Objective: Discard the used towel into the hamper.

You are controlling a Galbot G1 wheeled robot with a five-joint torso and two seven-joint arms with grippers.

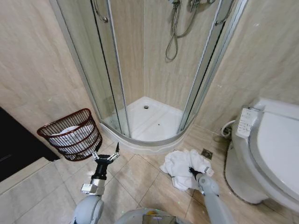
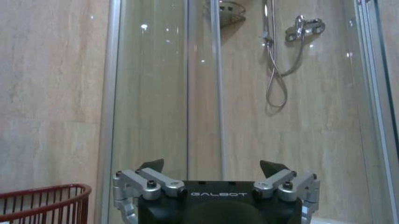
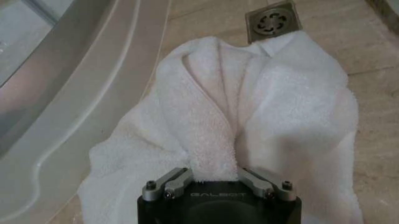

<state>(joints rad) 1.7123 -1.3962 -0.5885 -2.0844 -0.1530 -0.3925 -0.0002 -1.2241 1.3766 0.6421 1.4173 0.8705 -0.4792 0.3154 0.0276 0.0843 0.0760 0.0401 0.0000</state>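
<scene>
**Towel pinched on the floor**

The right hand [image 3: 215, 179] grips a raised fold of the towel [image 1: 184, 168], crumpled on the floor beside the shower base. Soft, light, it should drape. The left hand [image 1: 105, 156] hovers wide near the hamper [image 1: 70, 135].

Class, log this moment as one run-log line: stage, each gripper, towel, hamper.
stage: grasping | right gripper: shut on crumpled white terry towel on floor | left gripper: open, idle beside round red-brown wire hamper

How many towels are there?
2: one white towel on the floor, pinched by the right tool; one inside the hamper. More may hide underneath.
</scene>
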